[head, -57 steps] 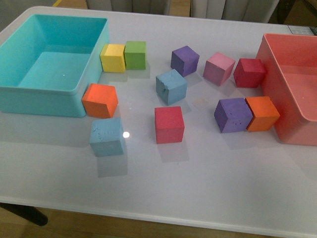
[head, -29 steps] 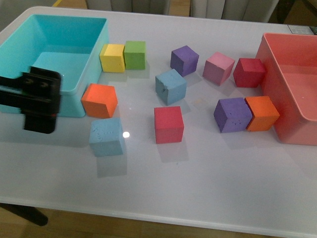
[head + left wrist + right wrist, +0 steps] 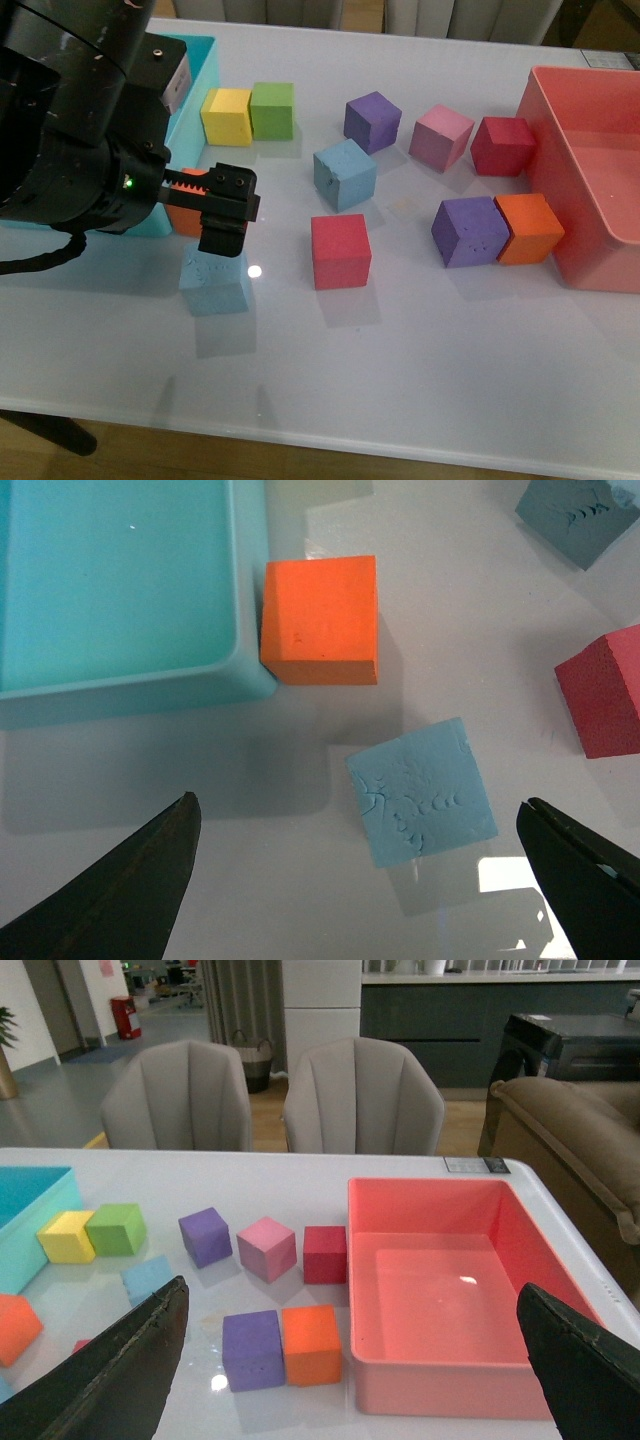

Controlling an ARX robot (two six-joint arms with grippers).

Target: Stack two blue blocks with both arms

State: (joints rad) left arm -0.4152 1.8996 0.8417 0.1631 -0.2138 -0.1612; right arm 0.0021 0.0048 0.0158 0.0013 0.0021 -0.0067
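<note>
One sky-blue block [image 3: 216,288] lies at the front left of the table, its far edge hidden by my left gripper [image 3: 226,212]. That gripper hovers above it, open and empty. In the left wrist view the block [image 3: 422,805] lies flat between and just ahead of the open left gripper [image 3: 357,806], nearer one finger. The second blue block [image 3: 346,174] sits mid-table, apart from the first; it also shows in the left wrist view [image 3: 578,520] and the right wrist view [image 3: 148,1280]. My right gripper [image 3: 352,1292] is open and empty, high above the table, out of the front view.
A teal bin [image 3: 203,70] stands at the back left, an orange cube [image 3: 320,615] against its corner. A red cube [image 3: 341,250] lies right of the near blue block. Yellow [image 3: 228,115], green [image 3: 273,108], purple [image 3: 372,120] and pink [image 3: 441,137] cubes lie behind; a pink-red bin [image 3: 545,150] is at the right.
My left arm has come in from the left and now hangs over the orange cube and the near blue block. No block has moved.
</note>
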